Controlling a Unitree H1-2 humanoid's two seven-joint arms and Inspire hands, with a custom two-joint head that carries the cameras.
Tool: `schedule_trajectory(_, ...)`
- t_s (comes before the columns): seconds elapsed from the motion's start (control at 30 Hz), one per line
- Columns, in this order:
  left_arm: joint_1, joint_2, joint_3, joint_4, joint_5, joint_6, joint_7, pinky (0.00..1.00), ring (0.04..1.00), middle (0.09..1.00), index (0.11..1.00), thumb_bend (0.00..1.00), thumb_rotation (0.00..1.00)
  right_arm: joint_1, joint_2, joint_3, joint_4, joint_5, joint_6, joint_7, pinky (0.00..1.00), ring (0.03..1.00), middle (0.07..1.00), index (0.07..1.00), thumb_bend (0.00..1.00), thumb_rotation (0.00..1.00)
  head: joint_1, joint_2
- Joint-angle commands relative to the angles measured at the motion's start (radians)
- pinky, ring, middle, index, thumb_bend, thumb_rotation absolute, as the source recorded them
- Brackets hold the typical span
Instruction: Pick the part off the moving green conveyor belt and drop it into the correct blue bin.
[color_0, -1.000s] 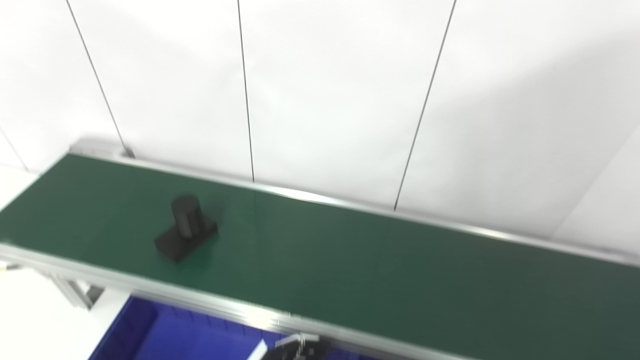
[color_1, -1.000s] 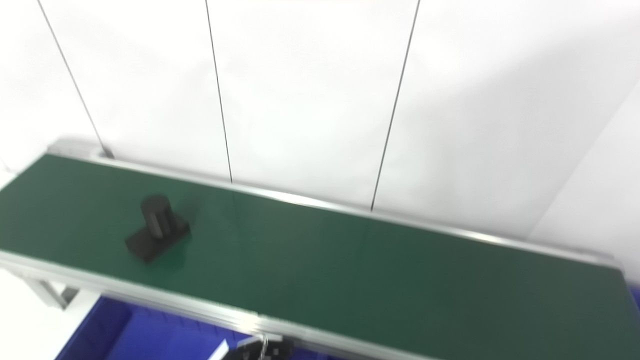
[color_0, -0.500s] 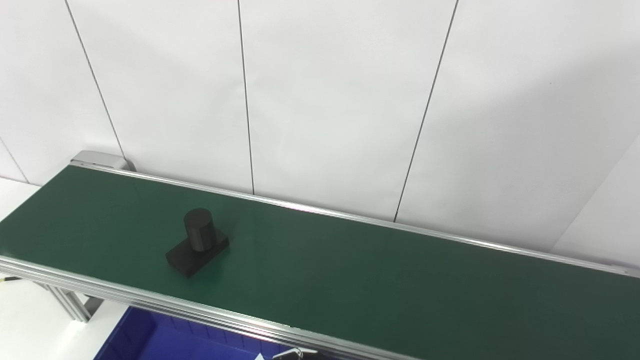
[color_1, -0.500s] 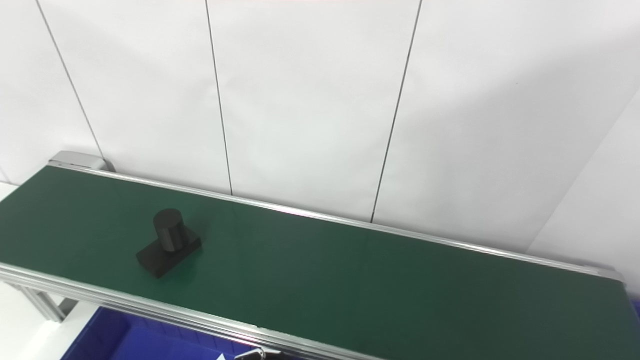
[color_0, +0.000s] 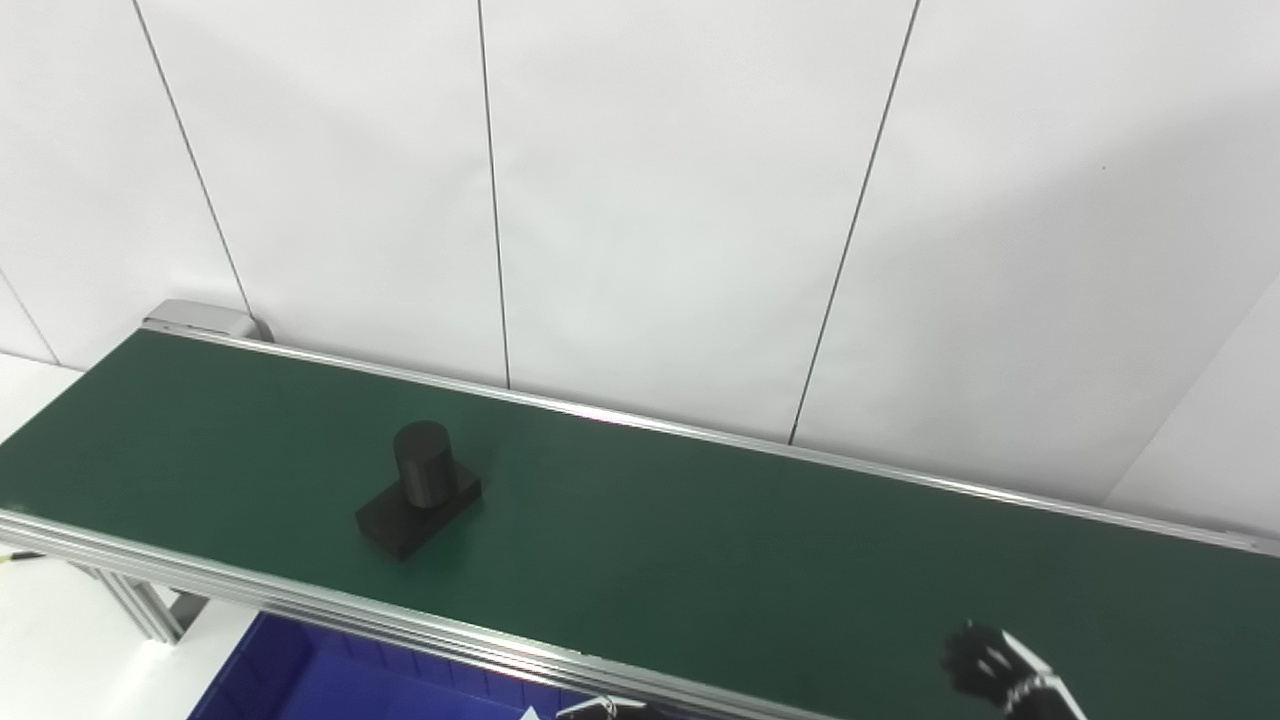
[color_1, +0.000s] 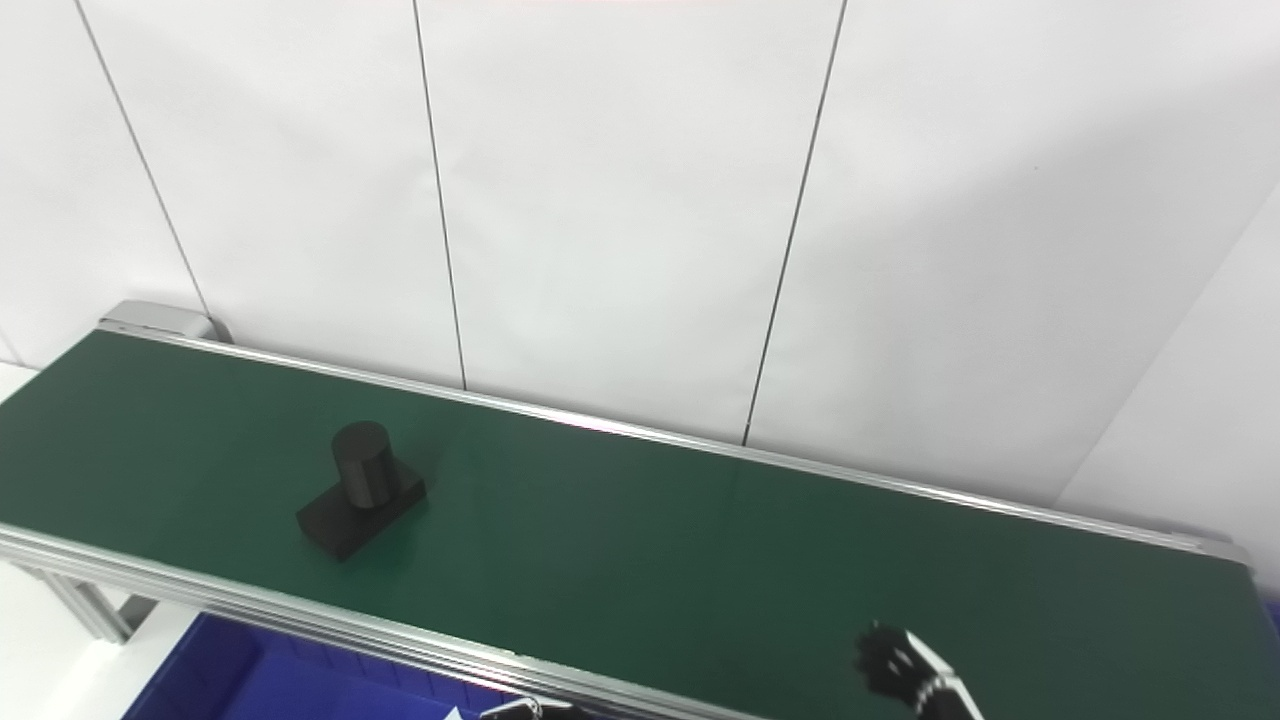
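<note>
Nearest us, at the bottom picture edge: we're seeing a sliver of the blue bin (color_0: 300, 680) sitting below the belt's near rail, towards its left end. A small pale/metal bit (color_0: 600, 708) is poking up beside it at bottom centre. Could be the left hand; we can't tell, so no call on its fingers.

Right hand (color_0: 985, 665) is showing low over the belt's near edge, towards the right end. Only the dark fingertips and a bit of wrist are in frame. Fingers are looking bunched/curled, holding nothing, but too little is showing, so open vs clenched we can't tell.

Green conveyor belt (color_1: 640, 540) is running left-right across the view, w/ silver rails on both long edges. The part (color_0: 420, 490) is riding on its left half, nearer the near rail than the far one. It's a black flat block w/ an upright cylinder standing on the far end. Block's long axis is lying skewed to the belt, near-left to far-right.

Key relation: part is lying well apart from the right hand, off to its left and a little farther back. Judging by gap alone, the bottom-centre bit is sitting closer to it than the right hand is.

Behind the far rail: white panelled wall (color_0: 650, 200), thin dark seams.
</note>
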Motion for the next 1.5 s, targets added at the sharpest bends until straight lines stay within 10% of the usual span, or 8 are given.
schedule_trajectory(0.0,-0.026,-0.002,-0.009,-0.007,0.005,-0.041,0.003,0.66,0.722,0.739,0.705,0.97,0.14,-0.051,0.014,-0.020,-0.045,0.013,0.001,0.041,0.65,0.709,0.760,0.794,0.99,0.37,0.001,0.001)
schedule_trajectory(0.6,-0.064,0.010,-0.033,0.013,-0.007,-0.041,-0.002,0.63,0.697,0.718,0.674,0.99,0.14,-0.297,0.118,-0.059,0.013,-0.181,0.238,0.196,0.66,0.723,0.779,0.821,0.88,0.34,-0.029,0.013)
schedule_trajectory(1.47,-0.082,0.010,-0.080,0.019,0.034,-0.041,0.064,0.63,0.681,0.700,0.693,1.00,0.18,-0.632,0.221,0.066,0.252,-0.377,0.502,0.305,0.66,0.748,0.799,0.852,0.91,0.46,-0.025,0.032)
